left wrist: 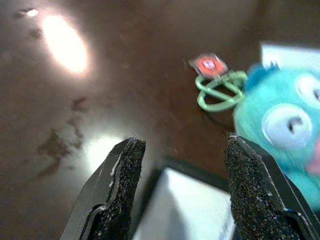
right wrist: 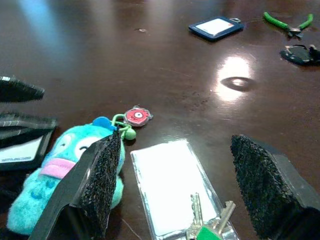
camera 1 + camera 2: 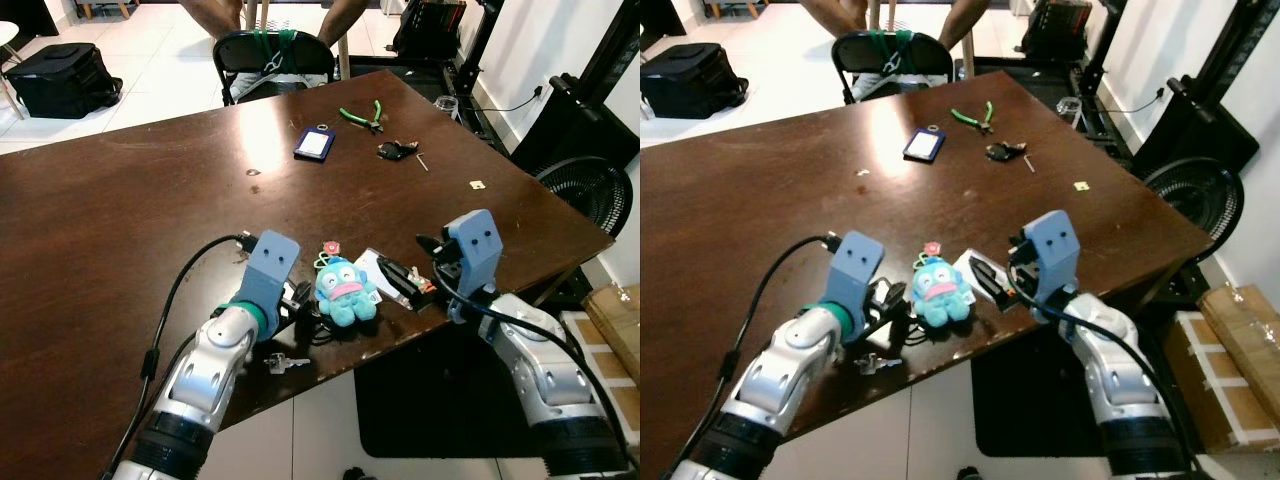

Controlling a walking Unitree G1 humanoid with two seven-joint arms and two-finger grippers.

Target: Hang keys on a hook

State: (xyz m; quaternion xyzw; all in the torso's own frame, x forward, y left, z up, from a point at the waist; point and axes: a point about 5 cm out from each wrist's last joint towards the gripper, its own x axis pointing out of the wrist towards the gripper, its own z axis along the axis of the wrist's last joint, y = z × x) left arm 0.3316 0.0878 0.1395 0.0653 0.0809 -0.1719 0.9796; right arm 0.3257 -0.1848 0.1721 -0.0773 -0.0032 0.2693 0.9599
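Keys (image 2: 207,225): lying on a clear card sleeve (image 2: 172,180) at the counter's (image 3: 120,200) near edge, beside a blue plush (image 3: 345,292).
Right claw (image 2: 172,187): fingers apart, hovering over them.
Left claw (image 1: 182,185): apart, empty, left of the plush.
Progress: nothing grasped yet; I can't spot a hook from here.

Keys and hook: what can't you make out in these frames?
- Hook: none can be made out on the table.
- Keys on the white card: cut off by the right wrist view's lower edge.
- Small key at the table edge: too small to read in the left eye view; left gripper partly hides that area.
- Plush: blurred, cropped in the left wrist view.
- Dark item far across the table: too small to identify.
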